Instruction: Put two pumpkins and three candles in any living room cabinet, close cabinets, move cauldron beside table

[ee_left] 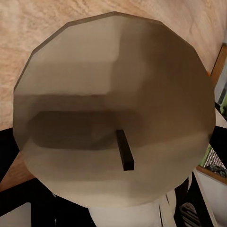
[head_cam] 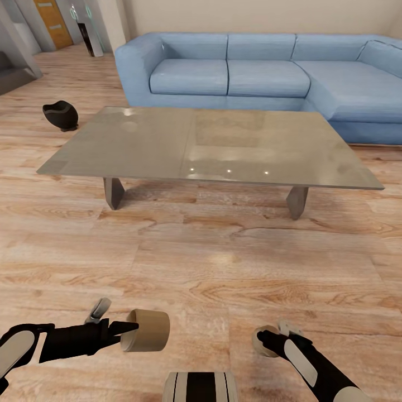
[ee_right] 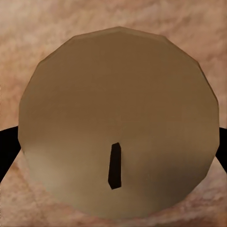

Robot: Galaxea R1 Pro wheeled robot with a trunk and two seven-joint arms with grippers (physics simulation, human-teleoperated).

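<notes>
Two candles, left pincer [head_cam: 125,329] gripping one [head_cam: 146,330], right pincer [head_cam: 267,339] gripping another [head_cam: 258,341], one cauldron [head_cam: 60,115].

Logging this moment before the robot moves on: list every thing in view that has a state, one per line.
Left gripper: shut on a candle, held sideways.
Right gripper: shut on a second candle.
Cauldron: on the floor, upright, beside the table's corner.
Table: upright, top bare.

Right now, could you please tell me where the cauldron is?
In the head view the cauldron sits on the wooden floor at the far left, just beyond the left corner of the grey coffee table, apart from it, with the blue sofa further right.
</notes>
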